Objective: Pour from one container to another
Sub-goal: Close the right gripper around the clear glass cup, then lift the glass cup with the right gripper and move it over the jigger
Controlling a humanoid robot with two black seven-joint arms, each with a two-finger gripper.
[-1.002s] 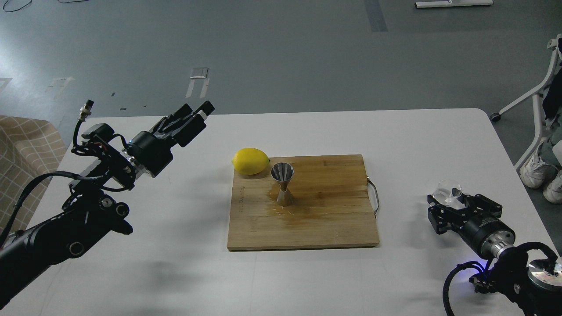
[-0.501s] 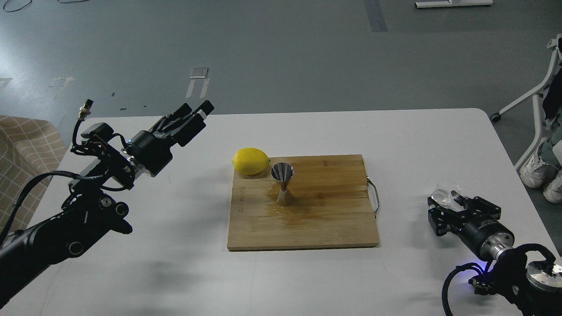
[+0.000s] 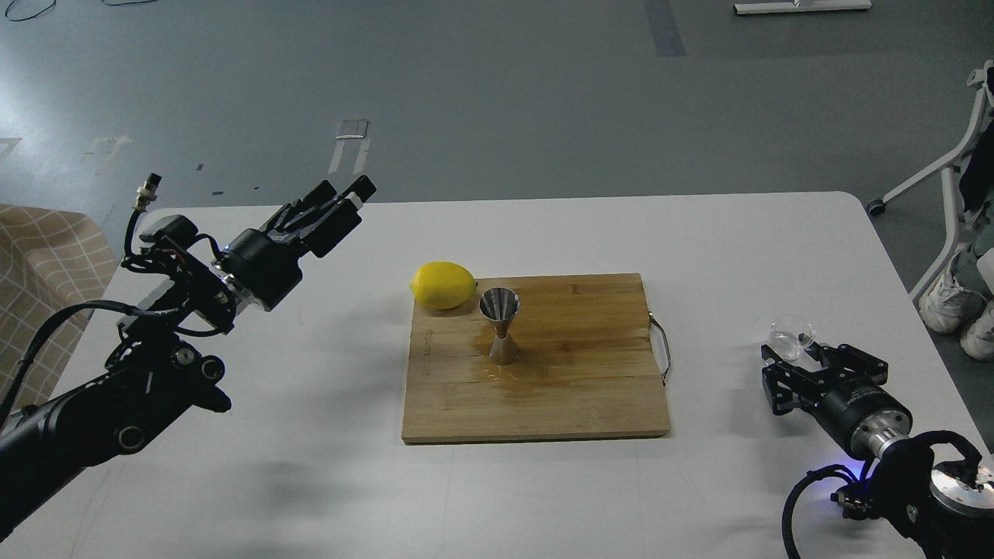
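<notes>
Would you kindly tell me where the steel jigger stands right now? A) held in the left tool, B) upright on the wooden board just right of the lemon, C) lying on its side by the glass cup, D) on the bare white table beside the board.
B: the jigger stands upright on the board, next to the lemon, with neither tool near it.

A single head view looks forward and down from mid-distance over the white table (image 3: 699, 248), floor beyond.
</notes>
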